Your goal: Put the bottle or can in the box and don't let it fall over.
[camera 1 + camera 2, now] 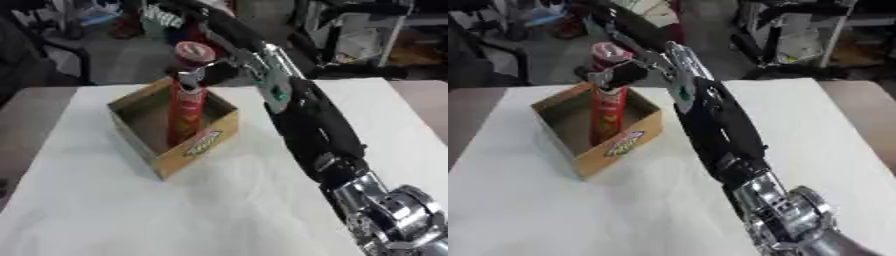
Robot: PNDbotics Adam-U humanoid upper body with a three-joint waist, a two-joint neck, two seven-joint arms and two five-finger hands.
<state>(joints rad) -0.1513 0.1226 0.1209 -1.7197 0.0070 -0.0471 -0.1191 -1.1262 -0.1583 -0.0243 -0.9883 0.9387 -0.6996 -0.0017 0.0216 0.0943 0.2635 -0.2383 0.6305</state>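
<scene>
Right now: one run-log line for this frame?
phase: placing | right hand: open beside red can near top | can: upright, base inside cardboard box | box: on white table | left hand: not in view

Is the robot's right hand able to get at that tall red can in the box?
Yes, it seems so: the right hand is already open beside the upper part of the red can, which stands upright inside the open-topped box.
</scene>
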